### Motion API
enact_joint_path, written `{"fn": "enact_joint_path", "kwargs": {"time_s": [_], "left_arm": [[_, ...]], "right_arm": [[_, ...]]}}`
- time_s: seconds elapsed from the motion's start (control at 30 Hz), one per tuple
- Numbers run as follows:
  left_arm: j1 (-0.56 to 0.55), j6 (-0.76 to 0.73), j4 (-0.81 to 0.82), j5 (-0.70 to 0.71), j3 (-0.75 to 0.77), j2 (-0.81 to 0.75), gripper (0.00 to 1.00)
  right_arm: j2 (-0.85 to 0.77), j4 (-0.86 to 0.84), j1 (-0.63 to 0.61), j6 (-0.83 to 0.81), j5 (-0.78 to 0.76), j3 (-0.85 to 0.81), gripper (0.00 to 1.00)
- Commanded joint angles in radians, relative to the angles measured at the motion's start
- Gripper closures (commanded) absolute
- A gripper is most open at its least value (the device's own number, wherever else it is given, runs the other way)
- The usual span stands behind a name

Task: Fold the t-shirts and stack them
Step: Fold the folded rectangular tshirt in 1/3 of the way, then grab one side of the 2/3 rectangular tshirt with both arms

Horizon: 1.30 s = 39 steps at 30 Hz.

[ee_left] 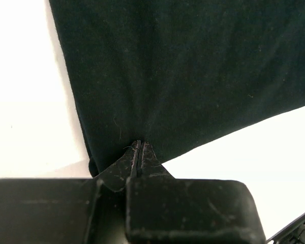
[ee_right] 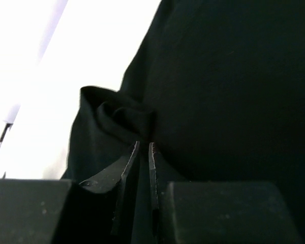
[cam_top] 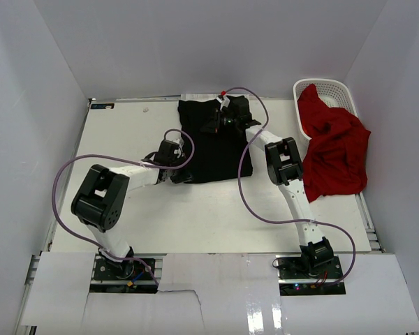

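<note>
- Mostly, the black t-shirt (cam_top: pixel 209 150) fills both wrist views as plain dark cloth. It runs out of frame at the top and right, so only the top view shows its whole outline.
- From above, the fingertips of both grippers are hard to make out. They sit under their own wrists and blend into the dark cloth.
- A small dark label (cam_top: pixel 102 106) sits at the far left corner of the table (cam_top: pixel 126 132), well to the left of both grippers. It is too small to read.
- The left gripper (ee_left: pixel 138 147) has its fingers pressed together on the shirt's edge nearest the arm bases, close to the left corner. The cloth spreads flat beyond the tips, with bare white table on either side of them.
- The right gripper (ee_right: pixel 144 146) is opening at a bunched fold in the far half of the same shirt. A thin gap shows between its fingers, and the cloth puckers just ahead of the tips.
- The red t-shirt (cam_top: pixel 333 150) lies crumpled well to the right of the right gripper. Part of it drapes over the rim of the white basket (cam_top: pixel 335 87) and part lies on the table. Neither gripper touches it.
</note>
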<state>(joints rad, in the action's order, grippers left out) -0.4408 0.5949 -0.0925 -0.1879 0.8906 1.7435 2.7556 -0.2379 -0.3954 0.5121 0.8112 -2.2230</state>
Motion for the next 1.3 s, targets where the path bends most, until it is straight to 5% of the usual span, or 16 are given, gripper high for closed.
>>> {"fn": "enact_joint_path", "kwargs": {"time_s": [0.0, 0.33, 0.43, 0.57, 0.9, 1.27], "left_arm": [[-0.021, -0.026, -0.271, 0.036, -0.108, 0.048, 1.00], [-0.022, -0.006, -0.322, 0.080, -0.177, -0.068, 1.00], [-0.022, 0.000, -0.338, 0.087, -0.176, -0.113, 1.00], [-0.022, 0.003, -0.368, 0.103, -0.160, -0.168, 1.00], [-0.024, 0.020, -0.458, 0.172, -0.164, -0.260, 1.00], [-0.022, 0.049, -0.493, 0.189, -0.085, -0.418, 0.89]], "right_arm": [[-0.045, -0.034, 0.009, -0.052, -0.044, -0.040, 0.81], [-0.258, 0.020, 0.012, -0.081, -0.003, 0.048, 0.76], [-0.399, 0.114, 0.009, -0.124, -0.007, 0.114, 0.65], [-0.679, 0.346, 0.007, -0.173, -0.105, 0.399, 0.39], [-1.099, 0.701, 0.009, -0.237, -0.306, 1.004, 0.33], [-1.369, 0.700, 0.020, -0.136, -0.287, 1.365, 0.26]]}}
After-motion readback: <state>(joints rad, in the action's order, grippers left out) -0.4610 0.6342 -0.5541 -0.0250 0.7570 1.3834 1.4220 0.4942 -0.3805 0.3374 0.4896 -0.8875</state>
